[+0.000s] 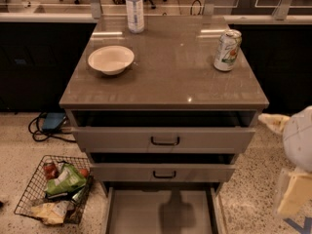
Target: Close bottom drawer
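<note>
The bottom drawer [146, 209] of the grey-beige cabinet is pulled far out. Its plain grey tray shows at the lower edge of the camera view with a dark shadow on it, and its front and handle are cut off below. The two drawers above, top [165, 140] and middle [164, 173], stand slightly ajar. My gripper [291, 195] shows as a cream block under the white round arm part [300, 138] at the far right edge. It is right of the cabinet, a little above the level of its top and apart from it.
On the cabinet top stand a white bowl [111, 59], a clear bottle [135, 8] and a drink can [227, 50]. A wire basket [54, 189] with snack packs sits on the floor at the left. Cables [46, 126] lie behind it.
</note>
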You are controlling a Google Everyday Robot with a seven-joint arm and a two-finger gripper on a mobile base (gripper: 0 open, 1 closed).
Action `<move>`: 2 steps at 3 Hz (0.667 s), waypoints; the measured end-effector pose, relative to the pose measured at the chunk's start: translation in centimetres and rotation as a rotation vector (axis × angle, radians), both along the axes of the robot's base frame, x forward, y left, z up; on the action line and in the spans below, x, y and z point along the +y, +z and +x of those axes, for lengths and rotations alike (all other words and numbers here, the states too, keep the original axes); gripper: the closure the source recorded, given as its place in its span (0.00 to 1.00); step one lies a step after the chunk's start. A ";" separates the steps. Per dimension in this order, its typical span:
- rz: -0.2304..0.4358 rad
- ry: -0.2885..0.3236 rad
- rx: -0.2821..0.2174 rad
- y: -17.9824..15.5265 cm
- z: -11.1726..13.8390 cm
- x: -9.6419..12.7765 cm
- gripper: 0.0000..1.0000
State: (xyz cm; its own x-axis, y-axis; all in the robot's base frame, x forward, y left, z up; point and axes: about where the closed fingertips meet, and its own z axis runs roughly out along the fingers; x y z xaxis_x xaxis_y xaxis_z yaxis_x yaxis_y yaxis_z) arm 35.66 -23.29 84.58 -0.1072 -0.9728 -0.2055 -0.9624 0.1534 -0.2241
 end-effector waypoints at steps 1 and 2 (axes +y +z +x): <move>0.019 -0.006 0.049 -5.2 -3.4 0.0 0.00; -0.012 -0.045 0.067 -9.4 -6.1 1.1 0.00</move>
State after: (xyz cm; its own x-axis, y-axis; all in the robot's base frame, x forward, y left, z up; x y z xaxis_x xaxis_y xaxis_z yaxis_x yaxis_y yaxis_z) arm 29.54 -22.20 75.22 -0.1639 -0.9691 -0.1845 -0.9676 0.1943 -0.1612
